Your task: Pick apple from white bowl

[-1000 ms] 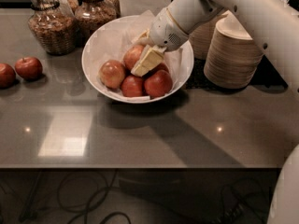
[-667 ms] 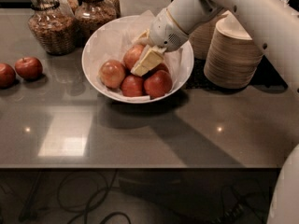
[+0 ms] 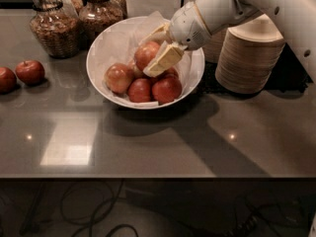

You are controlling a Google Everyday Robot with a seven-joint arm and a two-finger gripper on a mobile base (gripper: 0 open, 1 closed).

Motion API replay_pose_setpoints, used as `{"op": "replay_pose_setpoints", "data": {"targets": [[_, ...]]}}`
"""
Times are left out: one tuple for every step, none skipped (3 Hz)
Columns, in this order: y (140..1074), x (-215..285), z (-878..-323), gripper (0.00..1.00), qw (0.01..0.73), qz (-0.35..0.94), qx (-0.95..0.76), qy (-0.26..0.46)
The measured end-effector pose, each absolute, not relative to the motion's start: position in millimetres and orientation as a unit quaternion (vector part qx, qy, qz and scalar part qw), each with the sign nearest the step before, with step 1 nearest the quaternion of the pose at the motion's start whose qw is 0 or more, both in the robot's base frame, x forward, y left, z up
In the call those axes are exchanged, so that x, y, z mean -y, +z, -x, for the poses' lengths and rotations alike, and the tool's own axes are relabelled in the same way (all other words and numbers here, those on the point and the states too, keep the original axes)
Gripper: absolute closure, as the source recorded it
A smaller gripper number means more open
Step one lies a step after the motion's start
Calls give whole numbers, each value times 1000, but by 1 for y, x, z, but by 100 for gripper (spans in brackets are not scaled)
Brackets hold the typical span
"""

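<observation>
Change: gripper [image 3: 150, 58] and apple [image 3: 144, 53] sit a touch higher and further right in the bowl [image 3: 94, 75] than a second ago; the shift is slight and the rest of the scene is as it was
Meaning: the grasp looks made and the lift seems only just begun; the apple is not yet clear of the rim
Gripper: reaches into the bowl from the right, one finger [image 3: 157, 33] over the apple's back, the other [image 3: 165, 58] across its front, pinching the apple between them
Apple's place: inside the bowl, near its middle, on top of the heap, above and just behind the other apples [image 3: 140, 89]; I cannot tell if it touches them
Apple's look: the biggest fruit there, round, red-orange with paler yellowish streaks, its right side hidden by the front finger
Bowl: wide, white, paper-lined, standing on the desk [image 3: 148, 142]
Nearby: two loose apples [image 3: 29, 71] at the far left, well apart from the bowl; a stack of paper bowls [image 3: 249, 58] just to the right
</observation>
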State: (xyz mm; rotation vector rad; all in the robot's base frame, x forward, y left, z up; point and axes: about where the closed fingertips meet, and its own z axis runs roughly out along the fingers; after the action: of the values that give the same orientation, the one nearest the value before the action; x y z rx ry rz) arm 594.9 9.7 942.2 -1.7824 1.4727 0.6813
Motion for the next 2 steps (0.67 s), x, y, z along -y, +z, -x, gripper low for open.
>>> {"op": "replay_pose_setpoints", "data": {"targets": [[975,0,-584,100,413,683,-535,278],[1004,5,-567,100,454,683,-497,284]]}}
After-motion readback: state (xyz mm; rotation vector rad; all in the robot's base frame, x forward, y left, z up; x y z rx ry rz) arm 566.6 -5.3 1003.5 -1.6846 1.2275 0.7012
